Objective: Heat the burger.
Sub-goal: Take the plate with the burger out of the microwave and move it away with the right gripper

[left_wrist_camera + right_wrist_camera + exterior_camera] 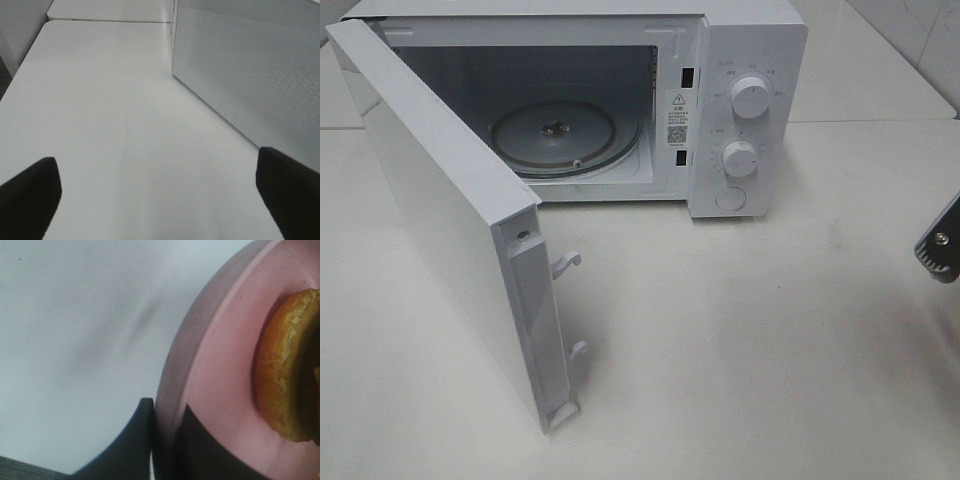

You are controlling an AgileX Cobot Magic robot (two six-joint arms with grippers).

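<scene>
In the right wrist view the burger [282,375] shows its golden-brown bun, lying on a round pink plate [220,380]. My right gripper [165,442] is shut on the plate's rim, one finger [132,440] under it and the other on top. The exterior high view shows neither burger nor plate, only a dark part of the right arm [940,245] at the right edge. My left gripper [160,200] is open with nothing between its fingers [27,195], low over the table beside the microwave door [250,65].
A white microwave [750,100] stands at the back of the white table [750,360]. Its door [450,200] is swung wide open towards the front left. The glass turntable [560,135] inside holds nothing.
</scene>
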